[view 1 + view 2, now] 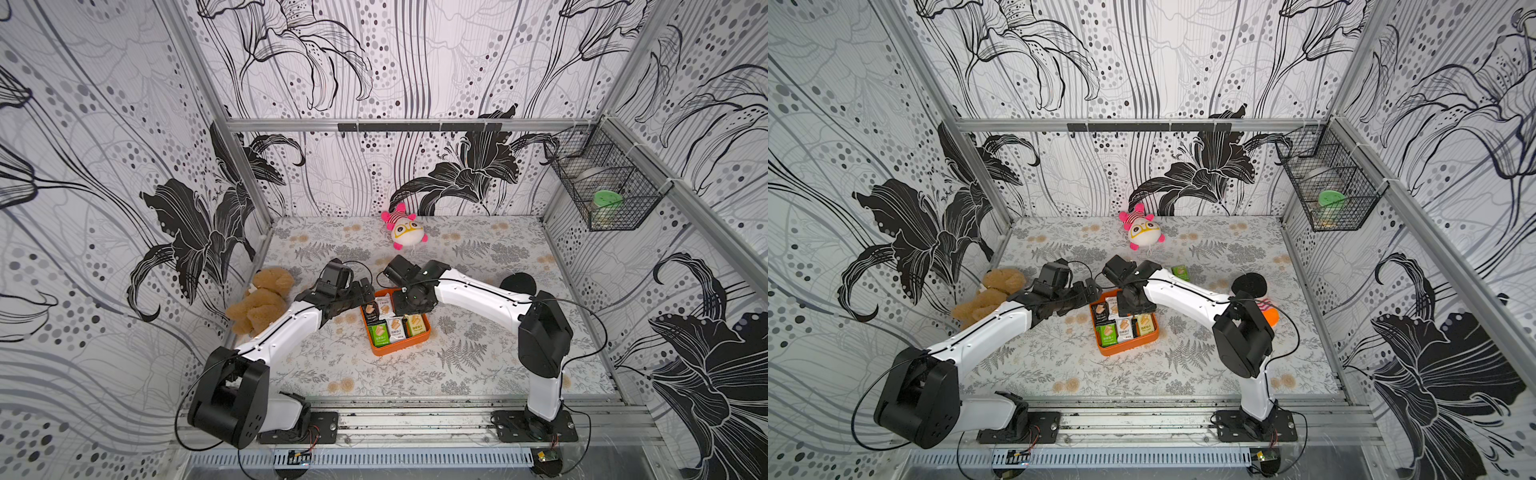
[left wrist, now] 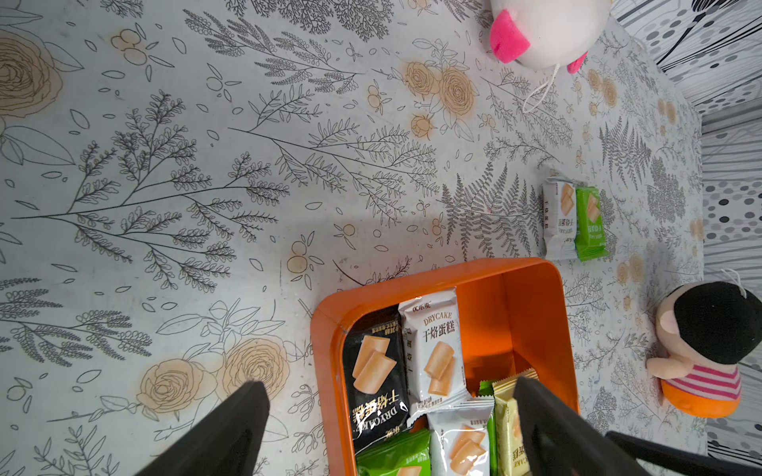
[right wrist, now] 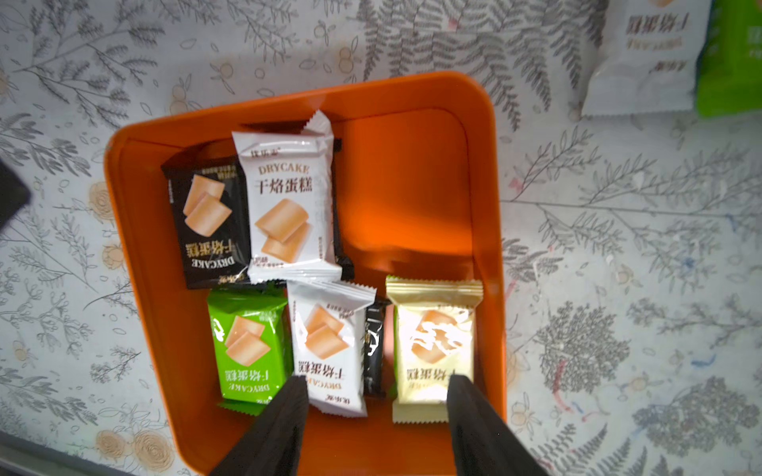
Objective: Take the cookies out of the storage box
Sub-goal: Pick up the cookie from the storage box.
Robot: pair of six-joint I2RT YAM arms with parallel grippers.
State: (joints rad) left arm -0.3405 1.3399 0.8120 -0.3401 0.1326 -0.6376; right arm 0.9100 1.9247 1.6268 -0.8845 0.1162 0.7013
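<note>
The orange storage box [image 1: 398, 350] [image 1: 1126, 348] [image 3: 412, 177] sits mid-table with several cookies inside: black [image 3: 206, 222], white [image 3: 288, 206], green [image 3: 247, 342], another white [image 3: 325, 342] and pale yellow [image 3: 435, 342] packets. Two more cookies, white [image 2: 560, 218] and green [image 2: 590, 222] [image 1: 1180, 271], lie on the table beyond the box. My right gripper [image 3: 378, 381] [image 1: 409, 305] hangs open over the box's near row and holds nothing. Wide open, my left gripper [image 2: 389, 385] [image 1: 362, 289] straddles the box's left wall, one finger over the table and the other over the packets.
A brown teddy [image 1: 262, 301] lies at the left wall. A pink-and-white plush [image 1: 405, 228] sits at the back. A black-haired doll [image 2: 705, 350] stands right of the box. On the right wall hangs a black wire basket [image 1: 602, 183].
</note>
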